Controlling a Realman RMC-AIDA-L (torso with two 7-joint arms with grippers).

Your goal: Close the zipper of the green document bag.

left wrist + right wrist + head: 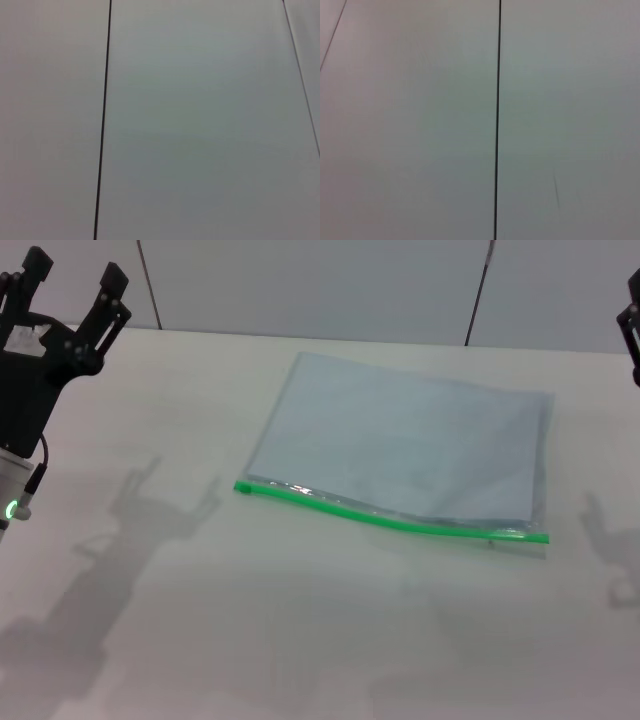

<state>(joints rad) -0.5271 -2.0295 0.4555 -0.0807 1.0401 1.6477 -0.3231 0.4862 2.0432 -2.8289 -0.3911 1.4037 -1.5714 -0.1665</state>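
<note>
The green document bag (410, 445) lies flat on the white table (200, 620), a translucent pale blue-grey pouch right of centre in the head view. Its bright green zipper (390, 518) runs along the bag's near long edge, slightly bowed. A tiny darker green tab shows at the strip's left end. My left gripper (74, 278) is raised at the far left, well away from the bag, open with nothing between its fingers. Only a sliver of my right gripper (632, 325) shows at the right edge, high and apart from the bag. Neither wrist view shows the bag.
A grey panelled wall (320, 280) stands behind the table's far edge. Both wrist views show only pale wall panels with a dark vertical seam (102, 130) (497, 130). Arm shadows fall on the table at left and right.
</note>
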